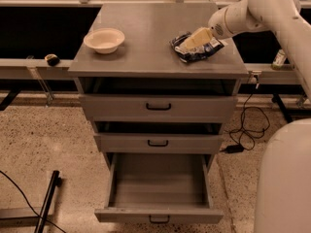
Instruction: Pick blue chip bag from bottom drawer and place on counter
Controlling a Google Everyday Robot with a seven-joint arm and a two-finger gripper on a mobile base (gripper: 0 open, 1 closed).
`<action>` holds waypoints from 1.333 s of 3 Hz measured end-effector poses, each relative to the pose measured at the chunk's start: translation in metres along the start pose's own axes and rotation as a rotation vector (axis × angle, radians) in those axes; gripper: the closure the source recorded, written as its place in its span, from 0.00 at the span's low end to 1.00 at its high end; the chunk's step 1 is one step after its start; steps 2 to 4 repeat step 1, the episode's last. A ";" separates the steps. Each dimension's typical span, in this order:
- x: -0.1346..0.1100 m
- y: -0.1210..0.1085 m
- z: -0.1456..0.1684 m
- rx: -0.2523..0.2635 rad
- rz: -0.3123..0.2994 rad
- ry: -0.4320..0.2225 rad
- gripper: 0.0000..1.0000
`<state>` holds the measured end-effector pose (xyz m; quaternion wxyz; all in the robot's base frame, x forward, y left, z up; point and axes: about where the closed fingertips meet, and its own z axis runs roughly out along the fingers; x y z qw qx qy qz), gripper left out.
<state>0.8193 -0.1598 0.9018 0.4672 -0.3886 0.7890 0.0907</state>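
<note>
**A:** The gripper (192, 41) is low over the counter (146, 28), at the end of the white arm (262, 8) that reaches in from the side. The blue chip bag (203, 52) is directly under it and touching it.

**B:** Is it clamped on the bag or free of it?

**A:** I cannot tell. The gripper lies across the bag's top. The bag looks to be resting flat on the counter, with its crinkled edges spread out beyond the gripper on both sides.

**B:** So which step is this?

**A:** I'd say the placing step, close to its end. The bag is out of the bottom drawer (158, 213), which stands pulled open and bare well below the gripper.

**B:** And what does the next move call for?

**A:** Probably lifting straight up so the foil doesn't drag along. The bag lies near the counter edge on the arm's side, so a sideways pull could push it off.

**B:** Is anything in the way?

**A:** No. The cream bowl (104, 39) sits well apart, across the counter from the gripper.
</note>
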 end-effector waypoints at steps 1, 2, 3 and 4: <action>0.000 0.000 0.000 0.000 0.000 0.000 0.00; 0.000 0.000 0.000 0.000 0.000 0.000 0.00; 0.000 0.000 0.000 0.000 0.000 0.000 0.00; 0.000 0.000 0.000 0.000 0.000 0.000 0.00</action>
